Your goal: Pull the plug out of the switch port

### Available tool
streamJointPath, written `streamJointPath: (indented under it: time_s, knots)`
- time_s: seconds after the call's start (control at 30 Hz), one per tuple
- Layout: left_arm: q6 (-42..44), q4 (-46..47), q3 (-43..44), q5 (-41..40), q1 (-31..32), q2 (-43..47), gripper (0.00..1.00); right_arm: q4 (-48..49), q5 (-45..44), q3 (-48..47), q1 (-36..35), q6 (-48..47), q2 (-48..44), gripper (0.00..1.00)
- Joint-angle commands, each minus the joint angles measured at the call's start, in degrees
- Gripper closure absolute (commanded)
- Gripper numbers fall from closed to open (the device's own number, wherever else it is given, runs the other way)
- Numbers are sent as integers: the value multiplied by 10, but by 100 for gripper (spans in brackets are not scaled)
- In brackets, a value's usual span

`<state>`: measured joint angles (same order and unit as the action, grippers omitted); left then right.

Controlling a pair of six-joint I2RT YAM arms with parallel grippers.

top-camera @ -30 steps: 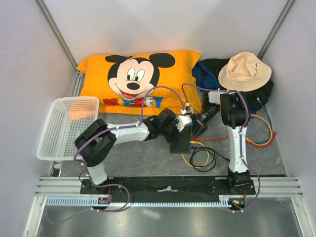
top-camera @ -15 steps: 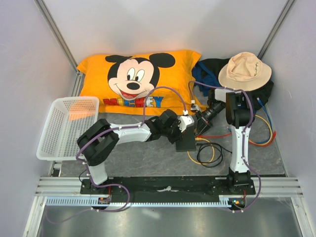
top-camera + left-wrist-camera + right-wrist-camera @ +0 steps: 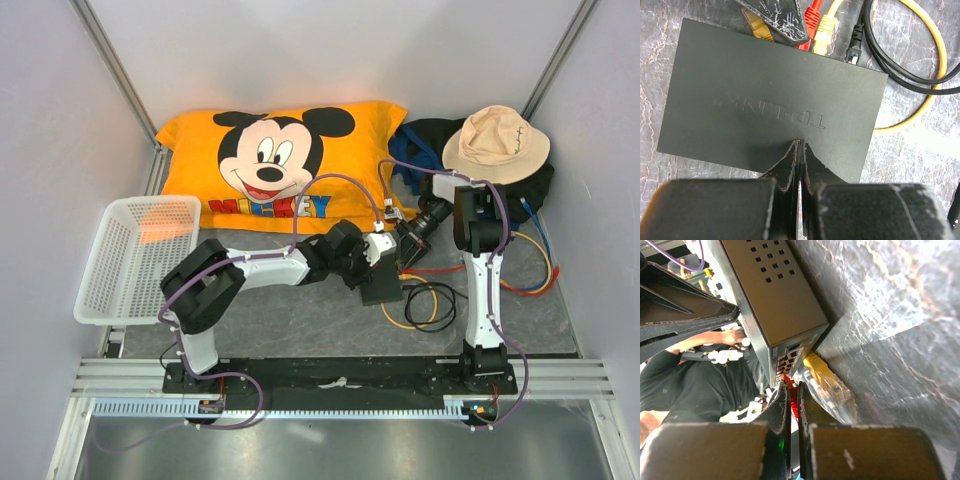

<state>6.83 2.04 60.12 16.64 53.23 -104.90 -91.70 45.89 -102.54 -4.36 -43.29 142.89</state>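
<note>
Flat matte-black rectangular switch [image 3: 765, 95]: lying flat on grey marbled surface [image 3: 925, 165], socket edge towards right claw.
Left claw [image 3: 799, 150]: fingers pressed together, gripping nothing, tips on switch's top.
Right claw [image 3: 792, 387]: pinched nearly closed on red plug [image 3: 812, 17] at socket edge.

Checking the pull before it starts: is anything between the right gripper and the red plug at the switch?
Nothing visible. The right gripper is at the port edge of the switch, apparently closed on the red plug. A yellow plug sits close beside it, and loose cables lie just beyond.
</note>
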Motion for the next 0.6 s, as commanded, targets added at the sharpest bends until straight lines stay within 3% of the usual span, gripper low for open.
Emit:
streamJointPath:
  time_s: [0.0, 0.23, 0.37, 0.47, 0.57]
  knots:
    - [23, -150, -31, -14, 7, -49, 98, 80, -88, -26, 18, -30, 13, 100]
    - [27, -175, 3, 8, -12, 23, 95, 86, 136, 54, 9, 43, -2, 100]
    - [-13, -177, 20, 36, -11, 39, 90, 139, 195, 59, -8, 87, -19, 100]
    - [-31, -176, 18, 30, -11, 27, 83, 179, 214, 75, -29, 116, -37, 100]
    - [-31, -174, 4, 16, -11, 15, 66, 199, 216, 89, -50, 119, -42, 100]
